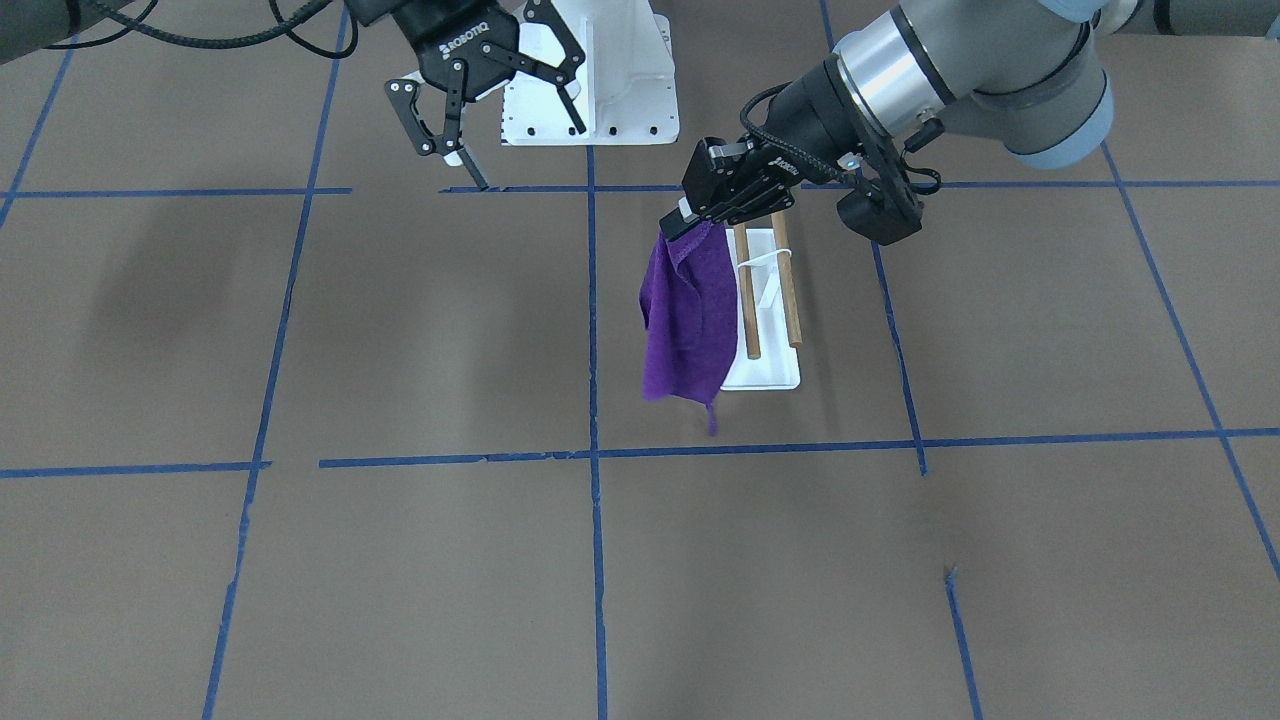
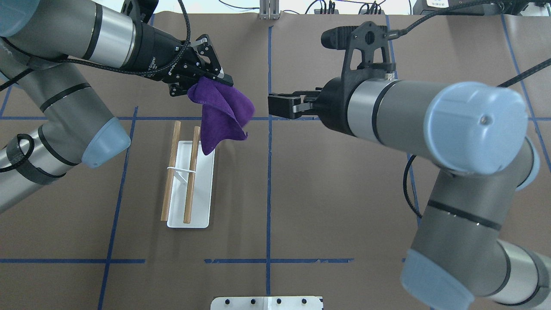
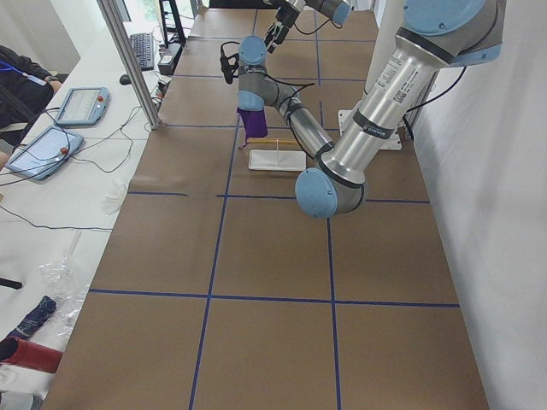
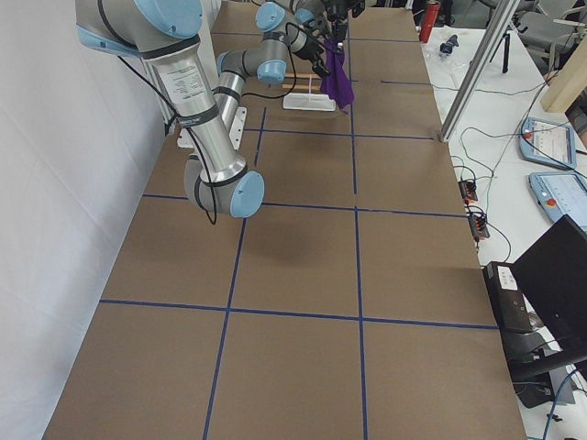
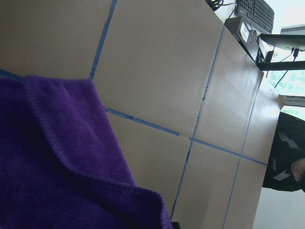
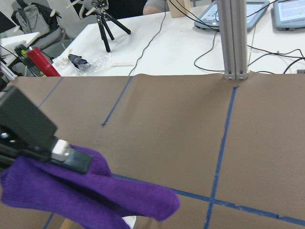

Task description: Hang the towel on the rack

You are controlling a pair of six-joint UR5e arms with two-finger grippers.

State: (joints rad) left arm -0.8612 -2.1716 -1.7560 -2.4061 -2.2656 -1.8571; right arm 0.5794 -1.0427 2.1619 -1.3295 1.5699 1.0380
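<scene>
Brown paper-covered surface (image 1: 400, 560), gridded with blue tape lines (image 1: 592, 330). White bench (image 3: 51, 196) with tablets and cables runs along its far side. Left/right below are as in the overhead view.

Left tool (image 2: 214, 80): jaws pinched narrow on the top edge of the towel (image 2: 224, 113). Cloth is bunched at the grip and hangs free below it, clear of the surface. Left wrist view: purple pile fills the lower left corner, with one folded edge showing.

Right tool (image 1: 530, 156): jaws spread wide, nothing between them. It is held above the surface to the right of the towel, with its tips pointing left toward the cloth. It is near the towel's right fold, not touching. Right wrist view looks straight at the left tool's clamped tip and the purple folds under it.

Towel position: raised over the far end of the rack (image 2: 202, 189), toward its right side. Overhead, the lowest point of the cloth overlaps the far end of the right rod (image 2: 191, 172). The left rod (image 2: 170, 172) is uncovered. Front view: the cloth hangs alongside the rack and hides one long edge of the white base (image 1: 770, 375). A small loop (image 1: 712, 420) dangles from the bottom corner. Cannot tell whether the cloth touches the rod. It is not draped over either rod.

Rack stands on the surface left of the centre tape line, rods running near to far.

White pedestal plate (image 2: 267, 303) sits at the near edge, well apart from the rack.
</scene>
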